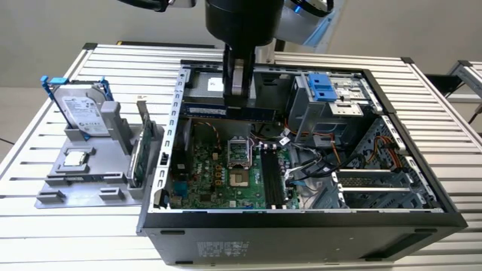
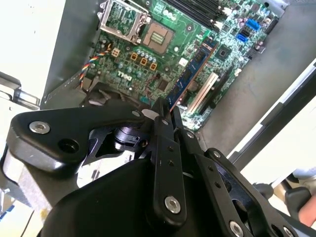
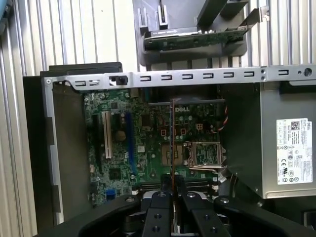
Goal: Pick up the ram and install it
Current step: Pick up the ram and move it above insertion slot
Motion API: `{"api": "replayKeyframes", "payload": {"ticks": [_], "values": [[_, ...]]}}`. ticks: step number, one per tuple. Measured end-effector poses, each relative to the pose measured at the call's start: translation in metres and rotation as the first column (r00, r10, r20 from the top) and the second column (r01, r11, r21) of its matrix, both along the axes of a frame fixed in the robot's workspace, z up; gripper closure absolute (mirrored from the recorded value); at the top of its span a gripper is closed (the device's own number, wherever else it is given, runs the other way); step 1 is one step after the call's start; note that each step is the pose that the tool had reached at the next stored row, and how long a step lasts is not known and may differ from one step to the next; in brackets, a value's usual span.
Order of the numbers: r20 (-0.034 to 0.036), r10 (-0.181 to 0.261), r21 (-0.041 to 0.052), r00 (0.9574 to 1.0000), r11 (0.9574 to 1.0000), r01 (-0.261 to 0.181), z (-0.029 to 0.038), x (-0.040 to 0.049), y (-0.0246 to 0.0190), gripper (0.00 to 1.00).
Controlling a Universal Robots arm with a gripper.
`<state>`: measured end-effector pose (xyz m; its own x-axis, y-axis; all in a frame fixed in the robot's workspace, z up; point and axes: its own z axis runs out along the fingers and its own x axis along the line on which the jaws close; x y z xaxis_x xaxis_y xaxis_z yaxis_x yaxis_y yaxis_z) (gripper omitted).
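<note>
Exterior view: one gripper (image 1: 238, 103) pinches one ram (image 1: 205, 110) tight, over one open computer case (image 1: 301, 231). Second wrist view: two fingers (image 2: 165, 145) squeeze the ram (image 2: 190, 74) above one green board (image 2: 133, 69). First wrist view: the ram (image 3: 171, 143) looks thin, edge-on.

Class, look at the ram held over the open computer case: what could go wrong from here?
1. The gripper holds the ram crosswise to the memory slots. Lowered without turning, it would likely strike the motherboard rather than seat.
2. Loose cables lie beside those slots and could snag the stick on its way down.
</note>
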<state>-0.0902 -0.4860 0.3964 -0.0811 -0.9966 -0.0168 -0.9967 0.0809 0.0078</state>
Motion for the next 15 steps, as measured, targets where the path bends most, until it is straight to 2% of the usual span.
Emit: {"api": "replayKeyframes", "payload": {"ticks": [15], "values": [[0.0001,0.000,0.0000,1.0000,1.0000,0.000,0.0000,0.0214,0.0000,1.00]]}}
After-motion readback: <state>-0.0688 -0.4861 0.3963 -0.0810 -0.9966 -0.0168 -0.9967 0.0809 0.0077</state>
